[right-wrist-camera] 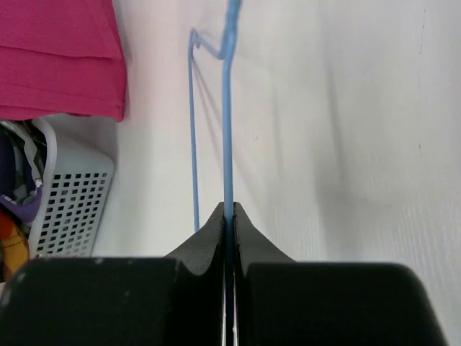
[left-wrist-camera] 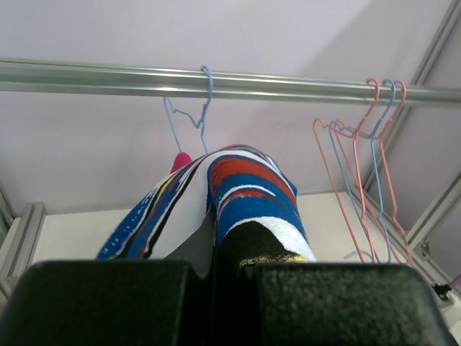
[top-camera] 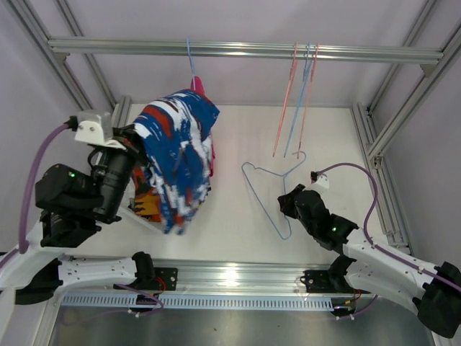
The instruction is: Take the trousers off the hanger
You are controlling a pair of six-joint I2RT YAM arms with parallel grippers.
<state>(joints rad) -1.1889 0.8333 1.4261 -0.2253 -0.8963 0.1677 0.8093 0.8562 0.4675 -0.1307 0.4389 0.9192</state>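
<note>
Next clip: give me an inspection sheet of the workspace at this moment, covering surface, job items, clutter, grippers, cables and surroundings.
Surface: white table, no spills seen.
Job's things: blue-white-red trousers lifted by the left arm; pink trousers behind them, support unclear; orange trousers and purple-white trousers in the white basket; black pair not seen. Rail hanger on the rail; loose hanger held above the table.
Clutter: nothing seen.
Grippers: left gripper shut on the patterned trousers; right gripper shut on the loose hanger's wire.
Cables: left cable and right cable, both purple and clear of the cloth.
Surroundings: aluminium rail carrying three spare hangers; pale walls.
</note>
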